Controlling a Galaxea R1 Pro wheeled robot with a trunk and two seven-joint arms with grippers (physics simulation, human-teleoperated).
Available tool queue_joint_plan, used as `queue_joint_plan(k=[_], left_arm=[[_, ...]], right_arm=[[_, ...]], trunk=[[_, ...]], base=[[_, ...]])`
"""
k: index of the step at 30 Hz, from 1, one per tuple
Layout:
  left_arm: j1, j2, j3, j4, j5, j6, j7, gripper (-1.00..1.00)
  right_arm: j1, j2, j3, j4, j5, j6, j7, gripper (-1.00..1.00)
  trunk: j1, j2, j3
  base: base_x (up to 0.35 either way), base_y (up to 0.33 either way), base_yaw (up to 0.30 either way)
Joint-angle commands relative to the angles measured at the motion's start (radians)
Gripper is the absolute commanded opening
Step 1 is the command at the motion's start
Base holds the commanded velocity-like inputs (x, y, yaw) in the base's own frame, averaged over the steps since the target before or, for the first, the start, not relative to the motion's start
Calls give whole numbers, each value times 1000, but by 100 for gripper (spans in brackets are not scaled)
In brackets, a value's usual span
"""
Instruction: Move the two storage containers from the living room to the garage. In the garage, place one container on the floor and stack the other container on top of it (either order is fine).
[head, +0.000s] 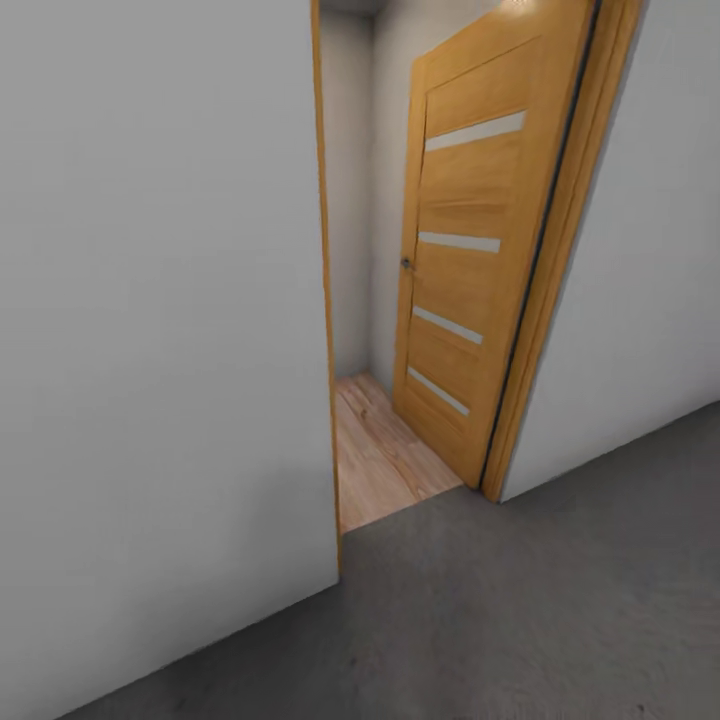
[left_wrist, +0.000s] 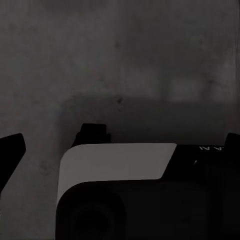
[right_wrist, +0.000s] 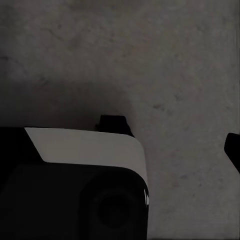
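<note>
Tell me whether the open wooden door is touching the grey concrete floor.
Apart. In the head view the wooden door is swung inward over the light wood-plank floor, and the grey concrete floor ends at the threshold in front of the door's bottom edge.

walls: pale grey, plain
floor: dark grey concrete
door: wooden, seen ajar
plank floor: seen beyond doorway

Mottled dark grey concrete floor

Floor: dark grey mottled concrete (meets wood planks at doorway).
</note>
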Motion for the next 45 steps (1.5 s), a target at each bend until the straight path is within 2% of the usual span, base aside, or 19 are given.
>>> queue_joint_plan(k=[1,33,38,45], left_arm=[[0,1,2,1,5,-3,-2,100],[0,0,2,1,5,0,-2,100],[0,1,2,1,5,0,-2,100],[0,1,2,1,5,1,-2,100]], right_arm=[[-1,1,8,3,-10,-5,-1,100],[-2,1,8,3,-10,-5,-1,100],[-2,1,8,3,-10,-5,-1,100],[-1,1,8,3,-10,-5,-1,100]], trunk=[[0,0,-1],[0,0,-1],[0,0,-1],[0,0,-1]], base=[[0,0,-293],[3,0,-293],[211,0,-241],[310,0,-36]])
